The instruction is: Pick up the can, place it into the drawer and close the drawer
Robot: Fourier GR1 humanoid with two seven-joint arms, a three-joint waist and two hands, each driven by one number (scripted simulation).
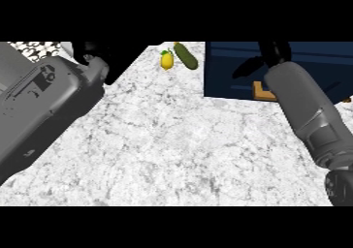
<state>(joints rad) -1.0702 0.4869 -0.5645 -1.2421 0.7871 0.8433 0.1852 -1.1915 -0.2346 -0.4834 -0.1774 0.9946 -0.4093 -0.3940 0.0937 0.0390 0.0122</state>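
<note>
Right hand (269, 57): black, at the end of the grey right forearm (308, 109), which runs up from the lower right edge; the hand sits over the open drawer (230, 72). Its fingers point down and to the left and look curled, but whether they pinch anything I cannot tell.
Left hand (101, 53): black, at the top left, at the end of the broad grey left forearm (43, 104); most of it is cut off by the view's edge and hidden behind the wrist. Whether its fingers are spread or pressed together I cannot tell.
Can: not visible anywhere; if the right hand holds it, the hand and forearm hide it, so I cannot tell where it is.
Drawer: dark blue, under and around the right hand, reaching left of it and out to the right edge; a bit of tan wood (264, 93) shows just below the hand, beside the forearm.
Lemon (167, 59): yellow, on the counter (172, 145), well left of the right hand and right of the left hand.
Cucumber (185, 55): dark green, slanted, just right of the lemon, between it and the drawer.
Counter: white speckled stone, spreading below both hands and between the two forearms.
</note>
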